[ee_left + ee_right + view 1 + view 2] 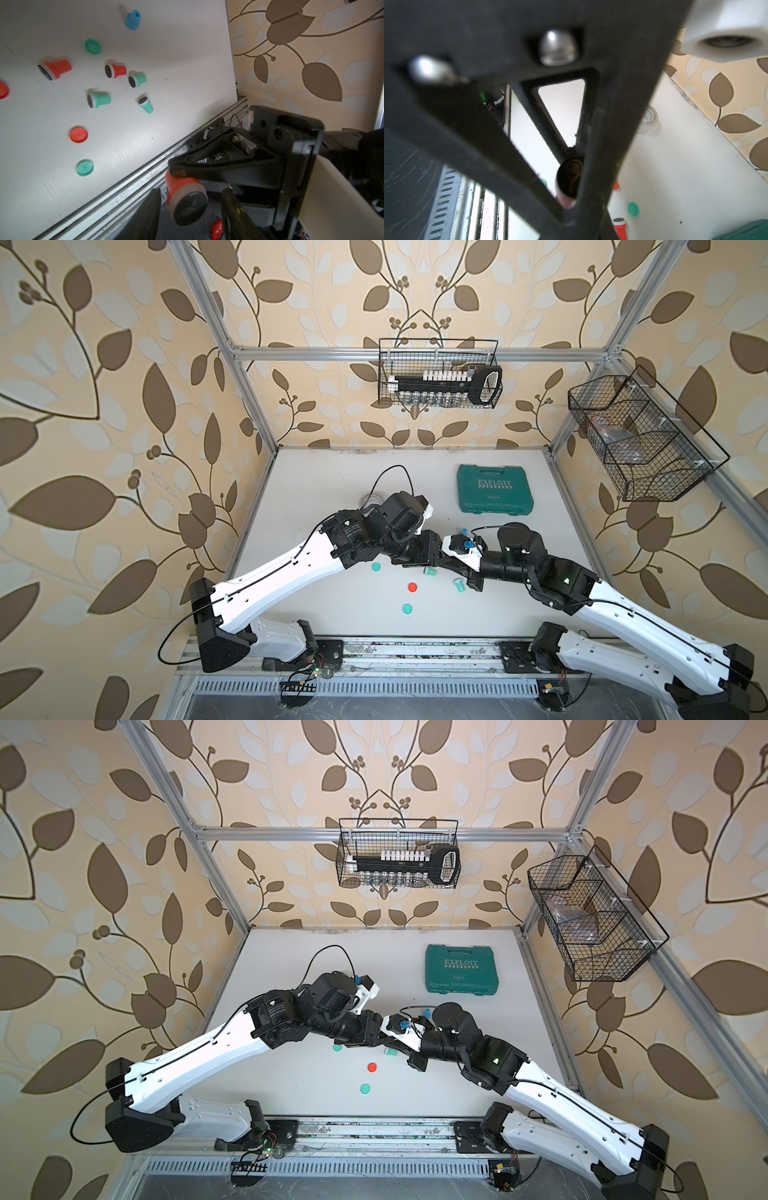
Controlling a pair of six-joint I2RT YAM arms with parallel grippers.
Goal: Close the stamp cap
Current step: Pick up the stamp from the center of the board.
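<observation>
My right gripper (176, 176) is clamped on the body of the red plastic stamp with white ring and black round face (190, 206), held up off the white tabletop (166, 62). My left gripper (190, 190) has its jaws apart on either side of the stamp head, not gripping. Looks like a hand-over or steadying step, face bare, cap not on yet; next I'd need the loose flat red round cap (79, 135), lying well apart on the table, picked and pressed squarely onto that face.
</observation>
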